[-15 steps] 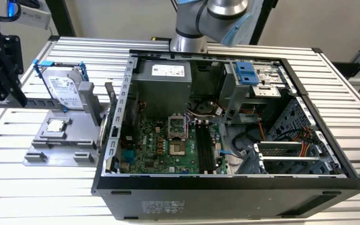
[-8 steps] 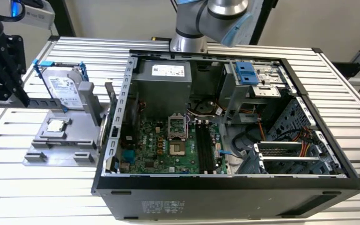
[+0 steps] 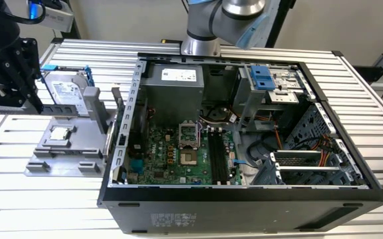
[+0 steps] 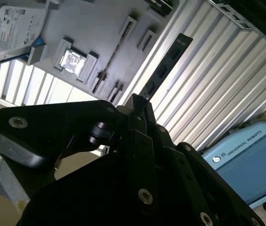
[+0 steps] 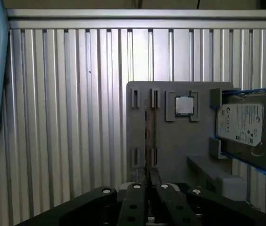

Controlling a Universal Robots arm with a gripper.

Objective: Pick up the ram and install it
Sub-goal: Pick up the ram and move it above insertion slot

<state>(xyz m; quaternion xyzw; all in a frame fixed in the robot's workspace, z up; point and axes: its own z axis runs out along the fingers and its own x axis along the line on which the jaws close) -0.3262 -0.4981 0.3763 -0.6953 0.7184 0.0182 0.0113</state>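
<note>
In both wrist views my gripper (image 4: 137, 106) (image 5: 149, 173) is shut on one end of the ram (image 4: 168, 63) (image 5: 147, 132), a long dark stick with black chips. The stick juts out from the fingertips and shows edge-on in the first wrist view, over the grey parts tray (image 5: 170, 146). In the exterior view the black gripper (image 3: 33, 97) hangs at the exterior view's left, above that tray (image 3: 65, 154) and apart from the open computer case (image 3: 244, 194). Inside the case, the motherboard's long black memory slots (image 3: 218, 157) lie beside the processor socket (image 3: 188, 137).
The tray also carries a silver hard drive in a blue frame (image 3: 65, 92) (image 5: 248, 125) and a small square processor chip (image 3: 60, 133) (image 5: 184, 105). A light blue teach pendant (image 4: 251, 160) lies on the ribbed metal table (image 3: 350, 84). Cables and drive cages crowd the case's right half.
</note>
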